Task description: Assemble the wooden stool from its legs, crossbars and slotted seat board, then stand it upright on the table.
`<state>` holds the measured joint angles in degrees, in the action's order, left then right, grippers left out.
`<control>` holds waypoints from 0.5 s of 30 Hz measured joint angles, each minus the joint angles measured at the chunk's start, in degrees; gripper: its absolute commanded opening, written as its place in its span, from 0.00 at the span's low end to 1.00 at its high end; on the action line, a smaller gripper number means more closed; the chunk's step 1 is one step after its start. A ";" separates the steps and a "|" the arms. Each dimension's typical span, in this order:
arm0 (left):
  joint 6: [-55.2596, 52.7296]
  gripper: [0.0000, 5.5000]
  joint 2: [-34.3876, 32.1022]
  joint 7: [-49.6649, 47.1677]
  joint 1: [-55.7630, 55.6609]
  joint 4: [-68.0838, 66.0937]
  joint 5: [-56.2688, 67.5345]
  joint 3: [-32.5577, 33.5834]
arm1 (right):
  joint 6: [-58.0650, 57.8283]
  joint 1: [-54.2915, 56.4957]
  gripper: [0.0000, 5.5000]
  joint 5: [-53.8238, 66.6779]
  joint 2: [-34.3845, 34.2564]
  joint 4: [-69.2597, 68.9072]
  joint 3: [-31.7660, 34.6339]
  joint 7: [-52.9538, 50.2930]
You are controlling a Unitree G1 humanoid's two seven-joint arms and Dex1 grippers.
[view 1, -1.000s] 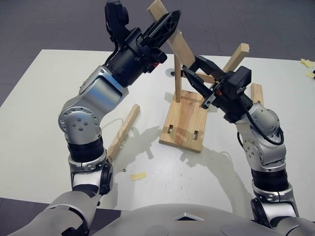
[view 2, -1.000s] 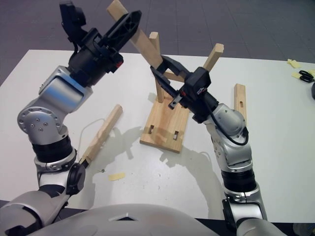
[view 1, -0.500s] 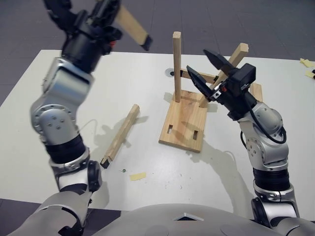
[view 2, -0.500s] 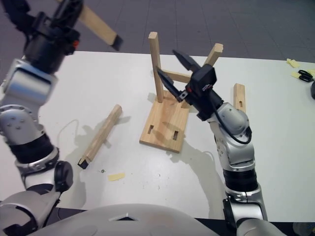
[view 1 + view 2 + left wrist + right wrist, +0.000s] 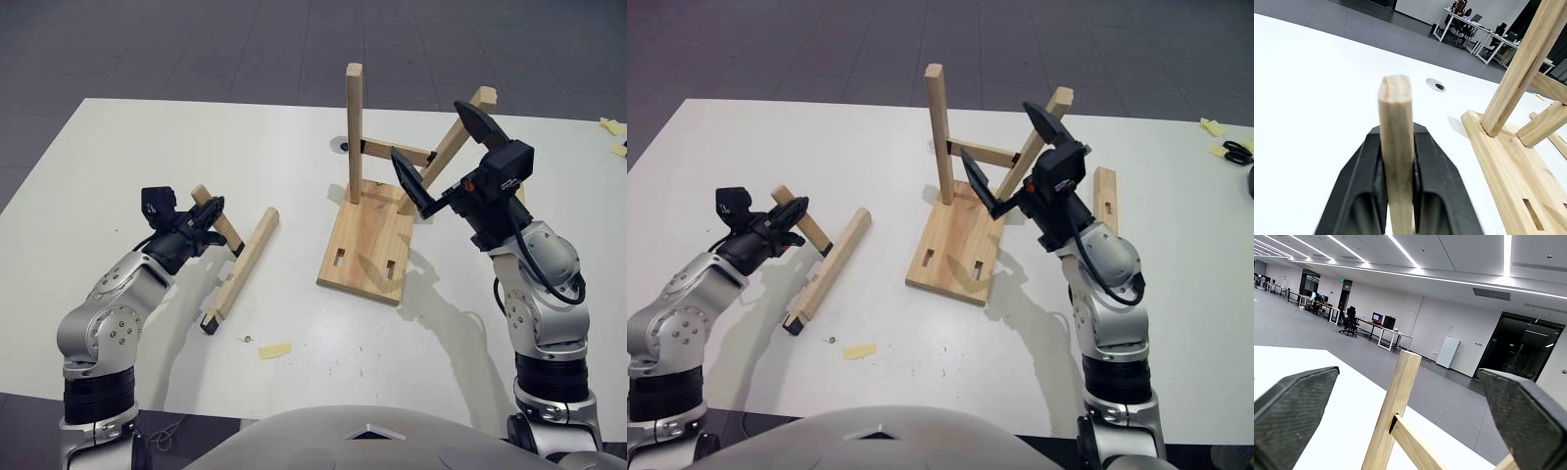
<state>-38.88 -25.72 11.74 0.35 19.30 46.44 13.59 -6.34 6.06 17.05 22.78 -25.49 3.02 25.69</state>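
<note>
The slotted seat board lies flat mid-table. One leg stands upright in it, a second leg leans at a tilt, and a crossbar joins them. My right gripper hangs open beside the leaning leg and holds nothing; its fingers frame the upright leg. Low over the table's left side, my left gripper is shut on a short wooden piece. A loose leg lies just right of it. Another leg lies behind my right arm.
A scrap of yellow tape lies near the table's front edge. A round cable hole sits behind the stool. Scissors and tape scraps lie at the far right edge.
My left arm swung down from high over the stool to low over the table's left side, still holding the wooden piece. The right gripper drew back from the crossbar and spread wider.
</note>
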 measured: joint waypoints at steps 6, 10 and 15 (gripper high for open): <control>-1.03 0.08 2.54 -0.32 0.33 3.32 1.14 0.00 | -0.01 -0.51 0.98 -0.15 -0.03 -0.11 0.25 -0.34; -3.36 0.08 3.25 -1.52 -0.39 6.97 3.50 -0.09 | 0.00 -1.62 0.98 -0.64 -0.05 -0.31 0.21 -0.48; -4.65 0.08 4.31 -3.44 -0.82 9.42 4.42 -0.46 | 0.01 -1.95 0.98 -1.12 -0.05 -0.31 0.06 -0.43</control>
<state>-43.53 -21.41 8.29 -0.47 28.72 50.86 13.13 -6.33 4.11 15.93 22.73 -25.80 3.07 25.26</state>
